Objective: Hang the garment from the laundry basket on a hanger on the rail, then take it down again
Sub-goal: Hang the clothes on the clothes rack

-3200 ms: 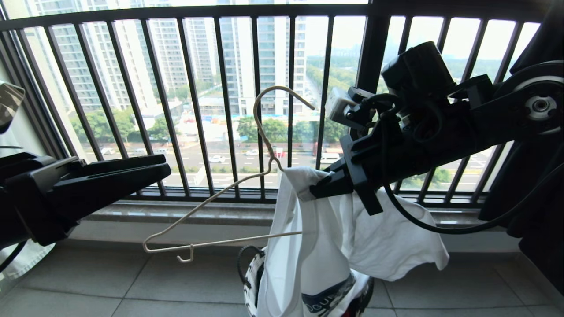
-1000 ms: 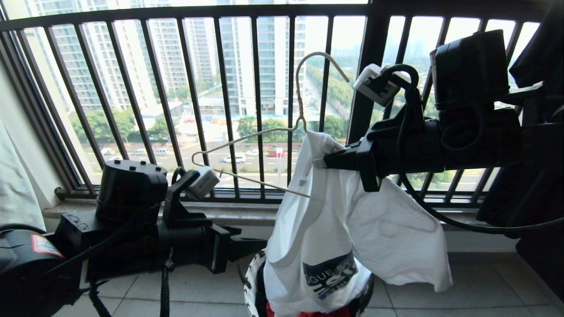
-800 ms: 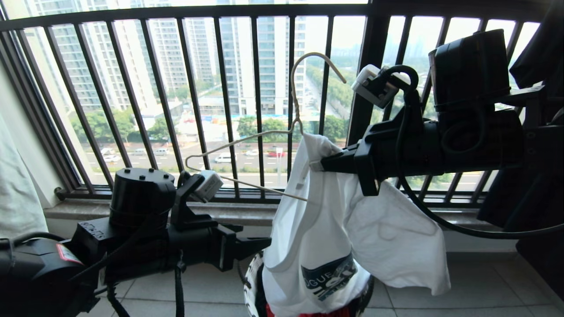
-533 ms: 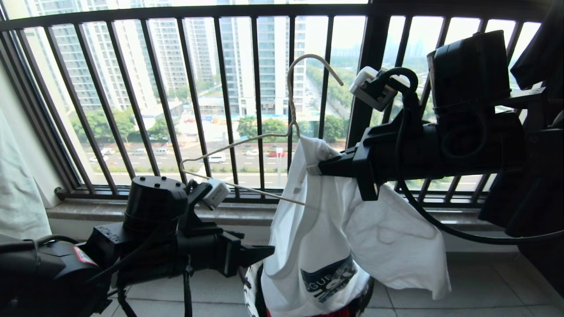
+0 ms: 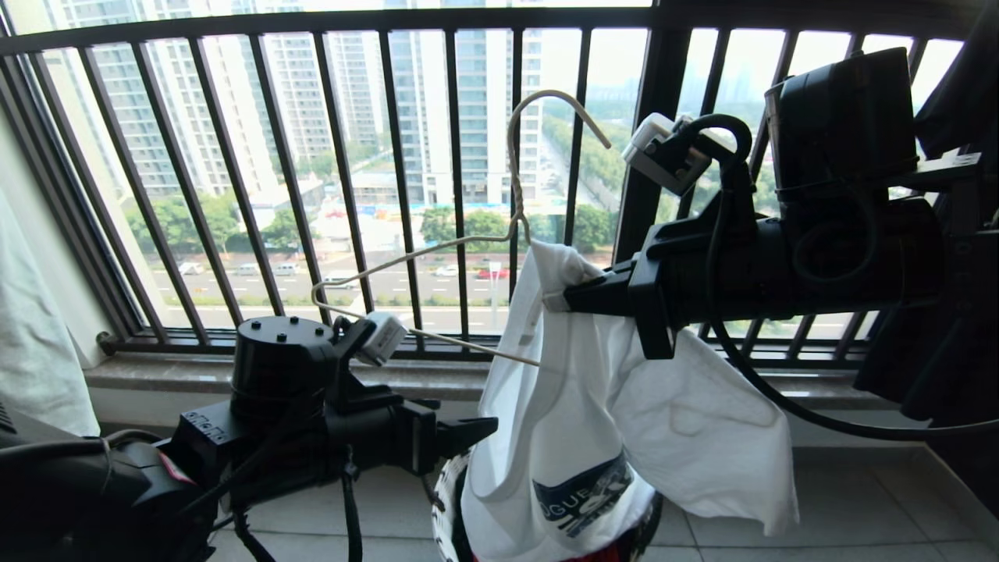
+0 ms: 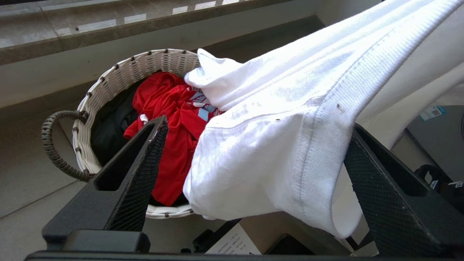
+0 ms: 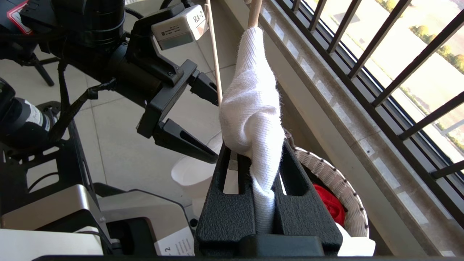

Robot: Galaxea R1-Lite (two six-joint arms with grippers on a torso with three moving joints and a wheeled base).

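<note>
The garment, one white T-shirt with a dark chest logo, hangs at centre of the head view, bunched at the collar where the right gripper is clamped on it together with the hanger; its hem trails down into the laundry basket at 6 o'clock. Judged purpose of this high hold: it keeps the shirt draped open and the single wire hanger upright, hook at 12 o'clock, one shoulder of the wire already inside the cloth and the other poking out bare toward 9 o'clock. The left gripper sits low at 7 o'clock, jaws spread wide, and in its own wrist view a ribbed edge of the shirt lies between the two fingers without being pinched. That reads as a reach to take the loose cloth and draw it over the bare shoulder of the hanger. The step in hand is dressing the hanger; hanging is not yet done, and no rail is visible. Count: one hanger, one white shirt, one basket, one red garment left inside it beside something dark, two grippers. The barred window railing stands behind all.
</note>
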